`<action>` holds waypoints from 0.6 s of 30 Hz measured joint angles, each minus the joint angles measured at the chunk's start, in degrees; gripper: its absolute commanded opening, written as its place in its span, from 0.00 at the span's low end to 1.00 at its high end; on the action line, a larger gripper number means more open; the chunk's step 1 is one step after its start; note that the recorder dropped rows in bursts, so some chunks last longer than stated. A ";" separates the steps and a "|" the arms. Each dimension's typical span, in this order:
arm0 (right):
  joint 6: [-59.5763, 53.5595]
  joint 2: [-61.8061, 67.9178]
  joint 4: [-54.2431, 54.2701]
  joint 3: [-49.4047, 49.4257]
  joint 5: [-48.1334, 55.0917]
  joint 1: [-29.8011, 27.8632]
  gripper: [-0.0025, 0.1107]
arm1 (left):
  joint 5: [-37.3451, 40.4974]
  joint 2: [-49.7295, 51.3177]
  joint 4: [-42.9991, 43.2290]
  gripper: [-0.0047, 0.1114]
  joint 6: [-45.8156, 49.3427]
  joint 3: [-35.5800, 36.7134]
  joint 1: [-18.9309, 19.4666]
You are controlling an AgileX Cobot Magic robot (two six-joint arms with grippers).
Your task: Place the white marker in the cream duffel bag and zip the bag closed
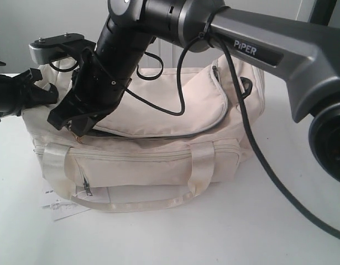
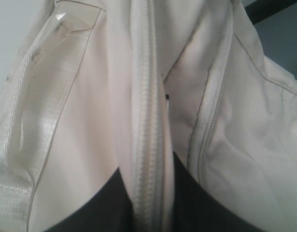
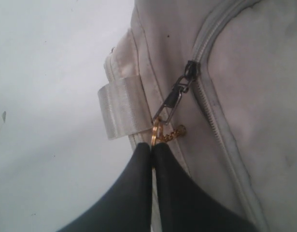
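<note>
Tightly closed, the right gripper [image 3: 152,147] pinches the gold clasp [image 3: 155,131] on the zipper pull of the cream duffel bag [image 1: 158,165], the track running lengthwise straight away from its fingertips, so the closing pull probably goes that way; the left gripper [image 2: 148,174], near it, clamps a fold of zipper tape [image 2: 148,96]. Only the exterior view shows the top flap [image 1: 175,110] gaping, only the right wrist view the clasp close up; the white marker shows nowhere, presumably inside

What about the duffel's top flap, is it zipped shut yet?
No, the cream duffel bag has its top flap lifted, with a dark gap showing beneath its edge.
</note>
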 measured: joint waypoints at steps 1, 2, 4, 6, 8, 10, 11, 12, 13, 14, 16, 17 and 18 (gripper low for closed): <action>0.00 0.00 0.00 0.00 0.00 0.00 0.02 | 0.00 0.00 0.00 0.04 0.00 0.00 0.00; 0.00 0.00 0.00 0.00 0.00 0.00 0.02 | 0.00 0.00 0.00 0.04 0.00 0.00 0.00; 0.00 0.00 -0.11 0.00 0.00 0.00 0.02 | 0.00 0.00 0.00 0.04 0.00 0.00 0.00; 0.00 0.00 -0.11 0.00 0.00 0.00 0.02 | 0.00 0.00 0.00 0.04 0.00 0.00 0.00; 0.00 0.00 -0.11 0.00 0.00 0.00 0.02 | 0.00 0.00 0.00 0.04 0.00 0.00 0.00; 0.00 0.00 -0.11 0.00 0.00 0.00 0.02 | 0.00 0.00 0.00 0.04 0.00 0.00 0.00; 0.00 0.00 -0.22 0.00 0.00 0.00 0.02 | 0.00 0.00 0.00 0.04 0.00 0.00 0.00; 0.00 0.00 -0.36 0.00 0.00 0.00 0.02 | 0.00 0.00 0.00 0.04 0.00 0.00 0.00; 0.00 0.00 -0.48 0.00 0.00 0.00 0.02 | 0.00 0.00 0.00 0.04 0.00 0.00 0.00; 0.00 -0.10 -0.57 0.00 0.00 0.00 0.02 | 0.00 0.00 0.00 0.04 0.00 0.00 0.00; 0.00 -0.10 -0.78 0.00 0.00 0.00 0.02 | 0.00 0.00 0.00 0.04 0.00 0.00 0.00; 0.00 -0.10 -0.78 0.00 0.00 0.00 0.02 | 0.00 0.00 0.00 0.04 0.00 0.00 0.00; 0.00 -0.10 -0.91 0.00 0.00 0.00 0.02 | 0.00 0.00 0.00 0.04 0.00 0.00 0.00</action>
